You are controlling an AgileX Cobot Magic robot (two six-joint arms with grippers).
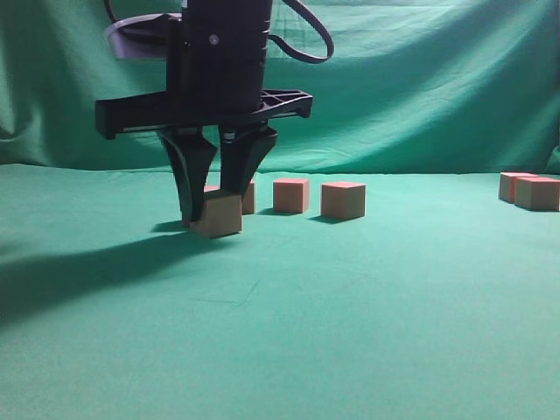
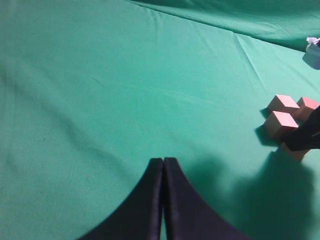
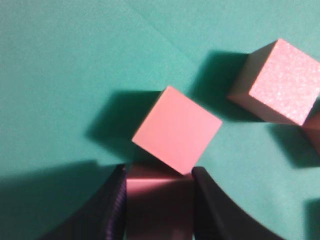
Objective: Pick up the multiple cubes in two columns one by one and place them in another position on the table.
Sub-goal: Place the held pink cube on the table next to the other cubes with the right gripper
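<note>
The right gripper [image 1: 213, 203], a black two-fingered claw hanging from a bulky black wrist, stands low over the table [image 1: 367, 306], a broad flat surface covered in smooth green cloth. Its jaws are partly spread and closed against the two sides of the held cube [image 1: 218, 215], a small matte block with a pinkish-red top and tan-brown sides, which sits on or just above the cloth; the pictures do not settle which. In the right wrist view the same block [image 3: 159, 200] fills the gap between the dark fingers [image 3: 111, 210].

Just behind the held cube stands a second identical cube [image 3: 177, 129], corner nearly touching it. To the right of the held cube in the exterior view sit two more cubes [image 1: 291, 195] [image 1: 343, 200], near each other but apart. Well to the right of the held cube, at the frame edge, a further pair of cubes [image 1: 535, 192] stands close together.

The left gripper [image 2: 163, 200] hovers over bare cloth well away from the held cube, its dark fingers pressed together and holding nothing.
</note>
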